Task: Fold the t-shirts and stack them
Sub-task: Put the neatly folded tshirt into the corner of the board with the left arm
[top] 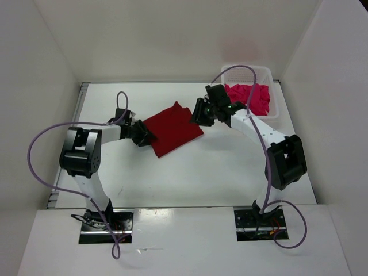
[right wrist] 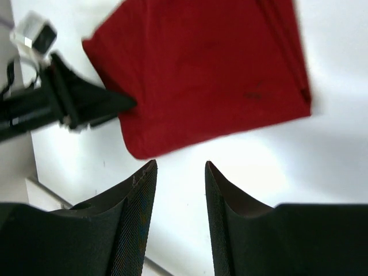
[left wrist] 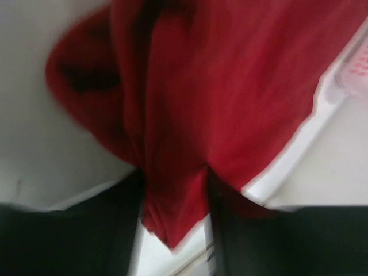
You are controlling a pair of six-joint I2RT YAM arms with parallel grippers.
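Both sides of the dark red t-shirt are crowded: right gripper jaws apart, empty; left gripper around its corner, grip unclear. Basket holding magenta t-shirt fills the far-right corner.

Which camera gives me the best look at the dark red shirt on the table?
The top view: it shows the whole dark red shirt folded flat on the table. The right wrist view is sharp but cuts off its upper part. The left wrist view is only a blurred close-up of cloth.
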